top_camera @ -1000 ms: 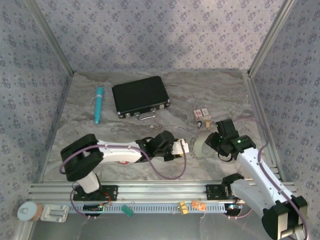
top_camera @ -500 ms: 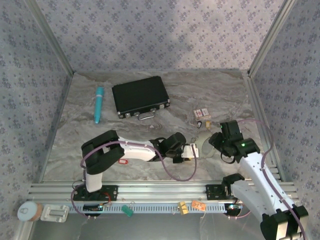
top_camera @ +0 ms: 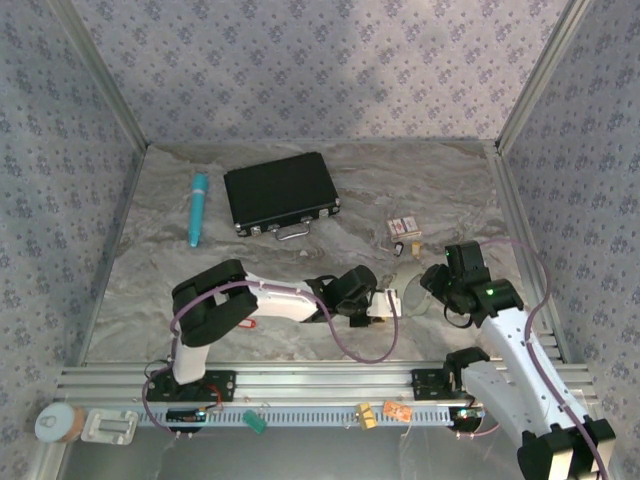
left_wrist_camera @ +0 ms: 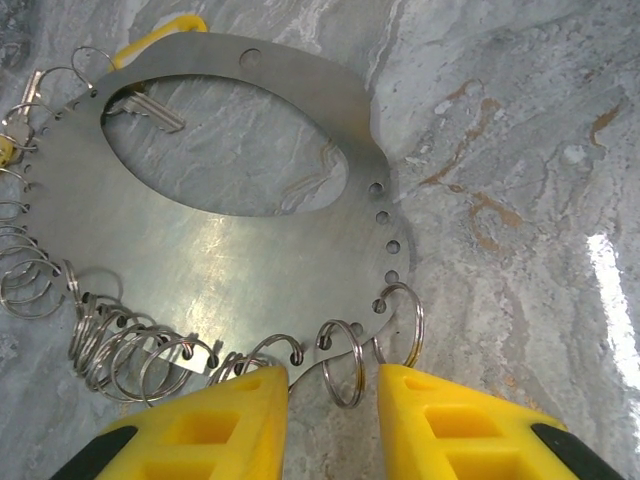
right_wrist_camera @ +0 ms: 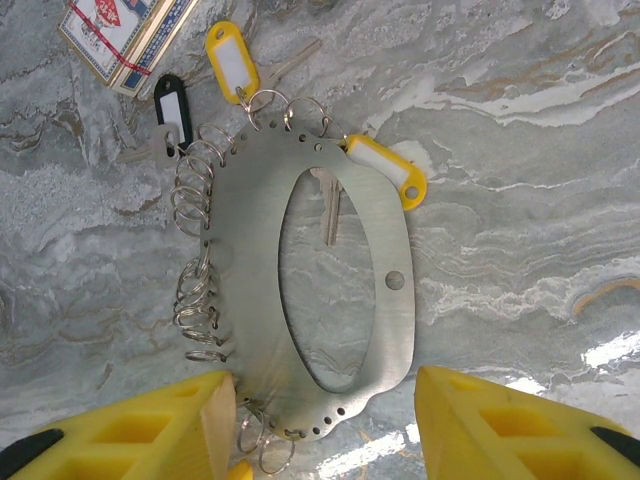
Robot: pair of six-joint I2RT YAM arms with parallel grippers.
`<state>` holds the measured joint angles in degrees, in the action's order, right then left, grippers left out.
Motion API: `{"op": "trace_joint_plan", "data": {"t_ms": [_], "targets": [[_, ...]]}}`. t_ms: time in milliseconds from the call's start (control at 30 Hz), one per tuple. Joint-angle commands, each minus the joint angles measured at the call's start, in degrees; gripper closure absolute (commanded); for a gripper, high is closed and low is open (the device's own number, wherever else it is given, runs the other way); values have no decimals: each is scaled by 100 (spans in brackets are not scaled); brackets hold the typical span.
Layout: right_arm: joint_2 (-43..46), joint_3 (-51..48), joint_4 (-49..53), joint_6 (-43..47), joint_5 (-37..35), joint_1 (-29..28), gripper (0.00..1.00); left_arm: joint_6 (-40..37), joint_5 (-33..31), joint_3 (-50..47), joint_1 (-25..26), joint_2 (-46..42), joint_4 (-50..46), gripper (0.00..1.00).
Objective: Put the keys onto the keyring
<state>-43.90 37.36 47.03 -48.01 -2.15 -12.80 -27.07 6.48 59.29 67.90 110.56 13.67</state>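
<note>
Your left arm [top_camera: 275,300] and right arm [top_camera: 512,345] share one build: smooth white shells on the long links and chunky black housings at the joints. Thin purple cables [top_camera: 362,358] loop alongside both. You'll spot a small green light [top_camera: 491,292] on the black housing near the right wrist. The fingers [left_wrist_camera: 235,425] of your left gripper [left_wrist_camera: 333,378] are bright yellow moulded blocks with shallow recessed pockets and black parts behind; your right gripper [right_wrist_camera: 325,385] has the same.

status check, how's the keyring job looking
Left fingers open, straddling one split ring. Right fingers open above keyring plate, empty. Tagged keys at far rim. Nothing blocking.
</note>
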Motion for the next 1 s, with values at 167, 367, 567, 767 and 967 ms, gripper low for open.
{"op": "trace_joint_plan", "data": {"t_ms": [167,367,567,767,967], "targets": [[72,-38,175,92,77,102,48,-88,151,205,28,240,-21,74],[99,-42,184,90,101,145,48,-97,85,214,30,289,31,76],[101,-15,206,116,128,170,48,-92,42,283,30,375,63,78],[137,-2,259,126,145,190,49,-114,-105,319,29,438,117,86],[164,121,377,212,197,226,49,-113,-428,20,31,51,356,97]]}}
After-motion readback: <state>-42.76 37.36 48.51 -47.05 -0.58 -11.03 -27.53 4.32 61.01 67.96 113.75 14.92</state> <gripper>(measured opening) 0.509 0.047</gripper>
